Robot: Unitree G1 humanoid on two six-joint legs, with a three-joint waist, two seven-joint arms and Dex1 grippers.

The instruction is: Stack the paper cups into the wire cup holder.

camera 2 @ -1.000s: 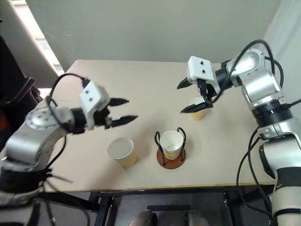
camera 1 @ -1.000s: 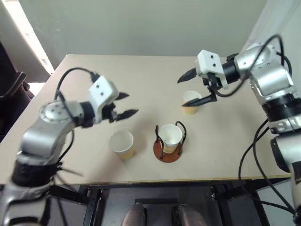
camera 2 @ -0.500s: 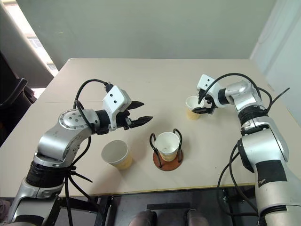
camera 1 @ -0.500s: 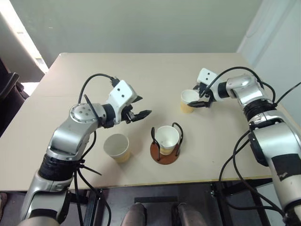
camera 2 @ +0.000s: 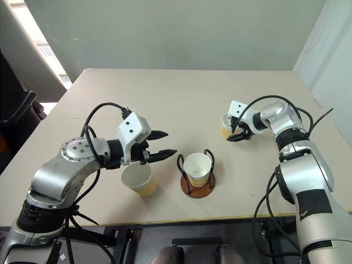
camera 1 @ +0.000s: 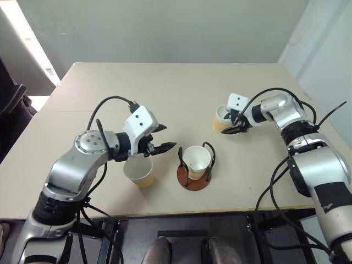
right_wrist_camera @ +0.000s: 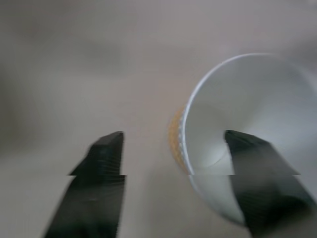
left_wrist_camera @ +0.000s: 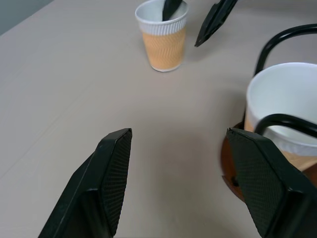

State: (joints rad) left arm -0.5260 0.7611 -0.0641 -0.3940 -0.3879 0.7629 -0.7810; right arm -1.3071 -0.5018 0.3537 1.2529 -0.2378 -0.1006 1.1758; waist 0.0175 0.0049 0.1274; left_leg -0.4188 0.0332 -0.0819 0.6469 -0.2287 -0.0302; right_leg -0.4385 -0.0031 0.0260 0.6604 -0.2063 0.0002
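Note:
One paper cup (camera 1: 197, 159) stands inside the wire cup holder (camera 1: 193, 180), near the table's front middle. A second paper cup (camera 1: 138, 171) stands on the table left of the holder. My left gripper (camera 1: 165, 137) hovers open just above and behind that cup, its fingers (left_wrist_camera: 114, 166) pointing toward the holder with nothing between them. A third paper cup (left_wrist_camera: 163, 43) stands upright farther back on the right. My right gripper (camera 1: 226, 124) is open astride its near wall, one finger (right_wrist_camera: 246, 157) inside the cup and the other outside.
The tan table (camera 1: 165, 88) has its front edge close below the holder and the left cup. A dark chair (camera 1: 10, 104) stands off the table's left side. A pale wall (camera 1: 324, 49) lies beyond its right side.
My right gripper has come down from above the far cup and now straddles its rim. My left gripper has sunk a little and moved right toward the holder. The head camera has shifted.

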